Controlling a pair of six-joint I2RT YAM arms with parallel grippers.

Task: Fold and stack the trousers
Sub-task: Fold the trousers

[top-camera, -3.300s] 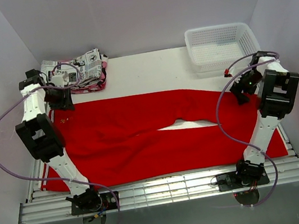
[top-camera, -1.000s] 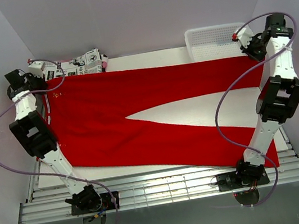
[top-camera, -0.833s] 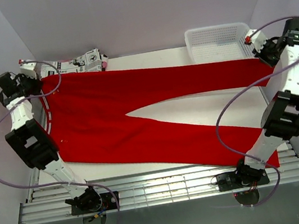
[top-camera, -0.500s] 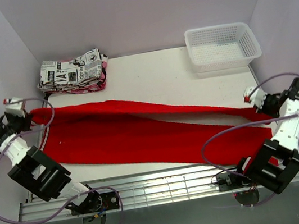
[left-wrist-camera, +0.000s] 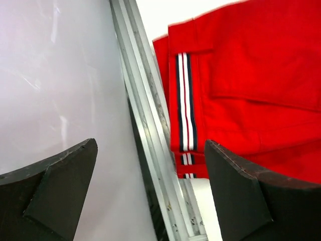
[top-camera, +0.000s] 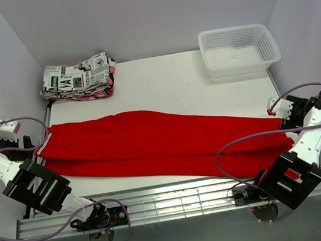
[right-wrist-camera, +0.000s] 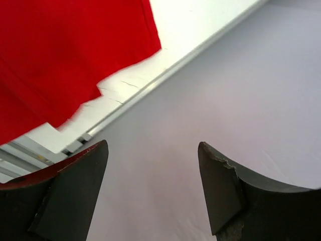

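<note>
1. Trousers (top-camera: pixel 164 144): lie lengthwise across the near half of the table (top-camera: pixel 173 82), one leg over the other. Waist end L, hems R.
2. Left gripper (left-wrist-camera: pixel 150 145): jaws wide, empty. Striped waistband (left-wrist-camera: pixel 185 100) just beside it.
3. Right gripper (right-wrist-camera: pixel 151 146): jaws apart, empty. Hem corner (right-wrist-camera: pixel 125 55) near.
4. Fabric looks light, soft, floppy. Likely sags & slides if held at one pt.
5. Recommended hold for next fold: pinch waistband corners and hem corners, both layers together.
</note>
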